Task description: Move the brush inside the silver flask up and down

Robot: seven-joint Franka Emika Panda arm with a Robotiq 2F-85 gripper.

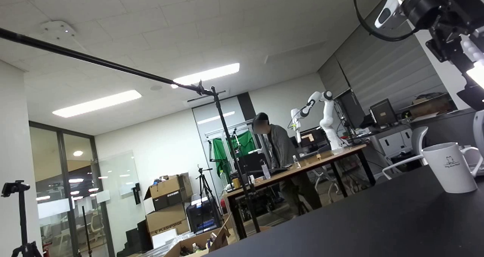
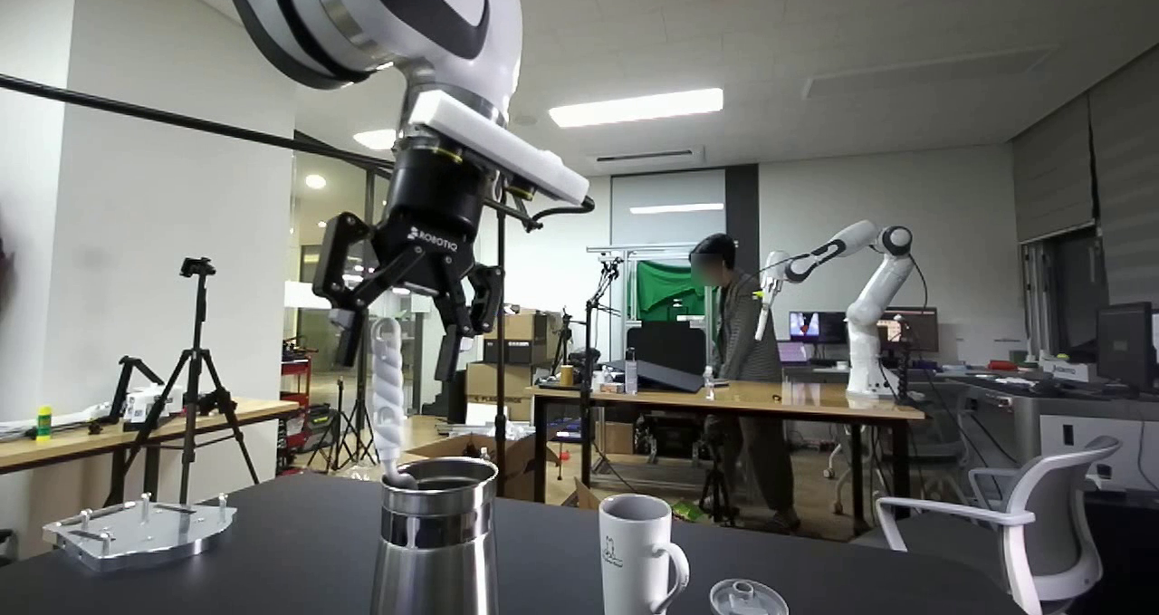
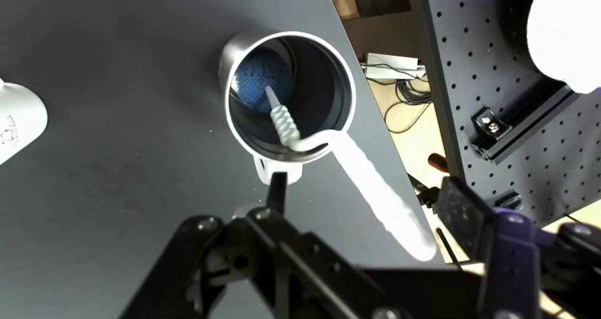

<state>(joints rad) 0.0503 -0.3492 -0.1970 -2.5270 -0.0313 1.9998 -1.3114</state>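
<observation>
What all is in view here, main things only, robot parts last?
Silver flask: one, silver, on black table
Brush: one, white handle, blue head inside flask
Mug: one, white, on black table
Lid-like disc: one, clear, by mug
Plate with posts: one, silvery, table edge
Black table: one, black, foreground
Holed board: one, dark, beyond black table
Wooden tables: at least two, brown, background
Person: one, grey jacket, by wooden table
Background arm: one, white, on wooden table
Chairs: at least two, white, beyond black table
Cardboard boxes: several, brown, background
Tripods: several, black, background
Robot arm: one, white, overhead
Pincer: one, black, open, above black table
</observation>
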